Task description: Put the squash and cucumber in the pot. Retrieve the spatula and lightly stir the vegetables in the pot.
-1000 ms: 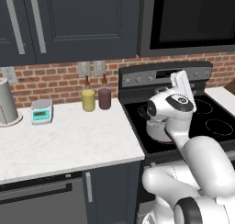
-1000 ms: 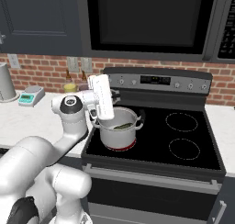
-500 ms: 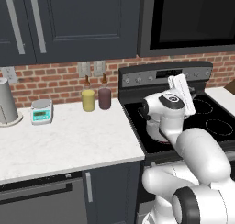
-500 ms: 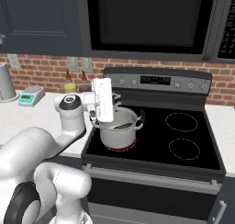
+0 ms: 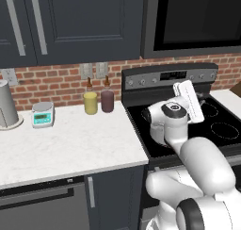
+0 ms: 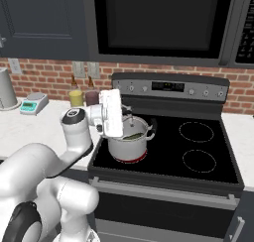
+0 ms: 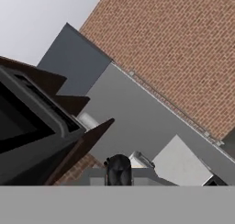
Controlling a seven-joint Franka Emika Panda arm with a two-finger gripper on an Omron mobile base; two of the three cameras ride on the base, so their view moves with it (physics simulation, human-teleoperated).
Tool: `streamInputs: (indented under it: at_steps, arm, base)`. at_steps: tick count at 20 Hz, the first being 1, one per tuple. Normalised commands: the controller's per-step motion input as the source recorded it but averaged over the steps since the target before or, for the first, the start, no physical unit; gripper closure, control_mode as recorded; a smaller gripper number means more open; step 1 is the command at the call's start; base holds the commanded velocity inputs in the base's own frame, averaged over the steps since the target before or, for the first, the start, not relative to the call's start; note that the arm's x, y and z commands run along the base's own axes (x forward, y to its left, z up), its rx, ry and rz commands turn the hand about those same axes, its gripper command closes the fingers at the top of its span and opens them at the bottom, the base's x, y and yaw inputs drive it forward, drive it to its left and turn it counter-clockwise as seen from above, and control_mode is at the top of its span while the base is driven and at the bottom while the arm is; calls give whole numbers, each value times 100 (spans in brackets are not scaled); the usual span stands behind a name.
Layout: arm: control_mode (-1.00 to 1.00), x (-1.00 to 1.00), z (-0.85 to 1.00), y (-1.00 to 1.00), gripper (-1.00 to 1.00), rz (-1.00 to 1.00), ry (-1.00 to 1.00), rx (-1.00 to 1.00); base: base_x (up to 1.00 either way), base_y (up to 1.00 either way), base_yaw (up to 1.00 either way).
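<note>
The main risk lies in the stir itself. The gripper (image 7: 118, 170) has its fingers pressed together, and a small silver piece at their 2 o'clock in the hand view looks like the spatula (image 7: 140, 159). It appears clamped there, though the hold is only partly visible. The grip seems thin. If the blade catches the pot (image 6: 129, 146) wall or digs under the cucumber (image 6: 133, 136), the spatula could twist in the fingers or slip out. A broad or fast sweep could also nudge the pot off its burner or flick the cucumber over the rim, since the green piece rides close to the top edge. Because the hand camera faces the brick wall and not the pot, blade depth would be hard to judge from that view.

The pot sits on the stove (image 6: 163, 159) at the cooktop's 8 o'clock burner. The cucumber lies inside it, toward the 5 o'clock side of the opening in the right base view. The squash cannot be made out; it may lie deeper in the pot.

The arm (image 6: 74, 137) rises from the base, bends at an elbow near the counter edge and reaches toward 2 o'clock. The white hand is tilted above the pot's 10 o'clock rim, just beside it, and a thin line runs down from it toward the opening.
</note>
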Motion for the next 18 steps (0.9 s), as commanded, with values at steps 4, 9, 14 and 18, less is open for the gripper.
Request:
streamInputs:
  at_steps: [4, 9, 14, 18]
  arm:
    - [-100, -62, 100, -2, 100, 0, 12, 2]
    - [-100, -61, 100, -2, 100, 0, 14, 9]
    - [-100, -49, 100, -1, 100, 0, 32, 14]
    - [-100, -44, 100, 0, 100, 0, 45, 16]
  base:
    - [0, 0, 0]
    - [0, 0, 0]
    - [0, 0, 0]
    - [0, 0, 0]
